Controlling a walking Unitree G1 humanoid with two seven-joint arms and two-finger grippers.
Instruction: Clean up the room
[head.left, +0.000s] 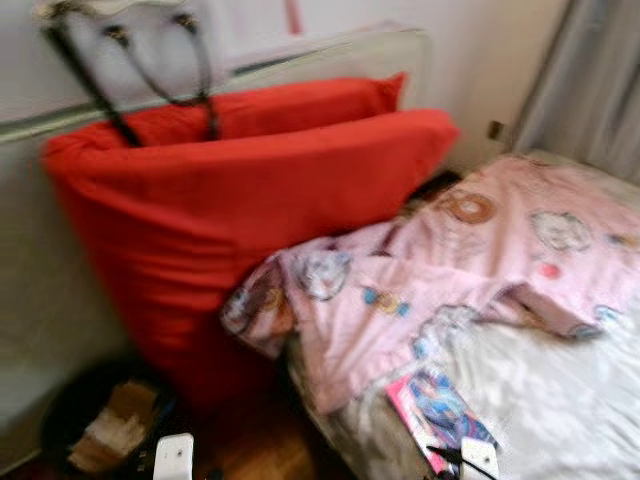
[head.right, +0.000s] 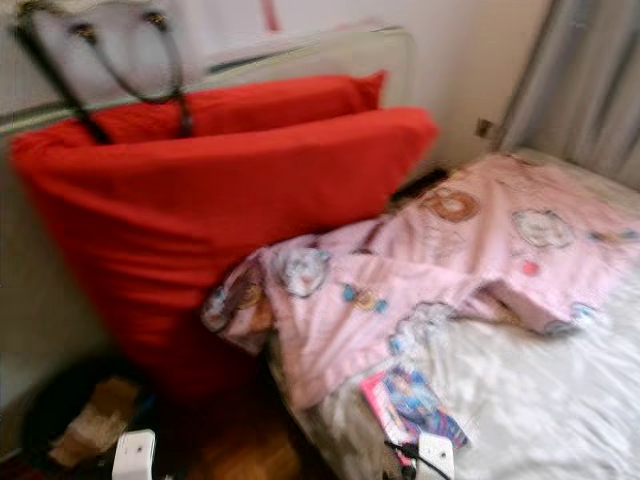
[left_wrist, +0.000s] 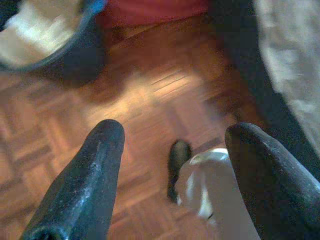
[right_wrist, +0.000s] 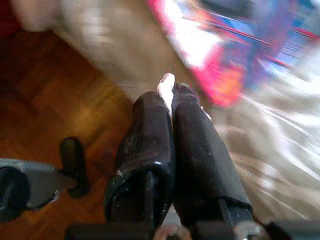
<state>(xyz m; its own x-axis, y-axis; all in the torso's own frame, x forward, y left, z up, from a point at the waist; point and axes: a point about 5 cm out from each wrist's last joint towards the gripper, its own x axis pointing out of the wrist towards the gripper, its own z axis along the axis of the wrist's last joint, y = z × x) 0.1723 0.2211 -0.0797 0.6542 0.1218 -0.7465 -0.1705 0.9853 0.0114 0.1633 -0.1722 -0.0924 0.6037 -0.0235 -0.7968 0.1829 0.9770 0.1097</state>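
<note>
A pink-and-blue book (head.left: 440, 410) lies on the white bed sheet (head.left: 570, 400) near the bed's front corner, below a rumpled pink patterned blanket (head.left: 480, 260). My right gripper (right_wrist: 170, 92) hangs at the bed's edge beside the book (right_wrist: 240, 55), shut with a small white scrap (right_wrist: 166, 82) pinched at its tips. My left gripper (left_wrist: 175, 132) is open and empty above the parquet floor (left_wrist: 150, 90). A black bin (head.left: 60, 405) holding crumpled paper stands on the floor to the left, seen also as the bin (left_wrist: 70, 52) in the left wrist view.
Two big red cushions (head.left: 250, 210) lean against the wall between bin and bed. A bag with black straps (head.left: 130, 70) hangs above them. A grey curtain (head.left: 590, 80) hangs at the far right. A narrow strip of wooden floor runs between cushions and bed.
</note>
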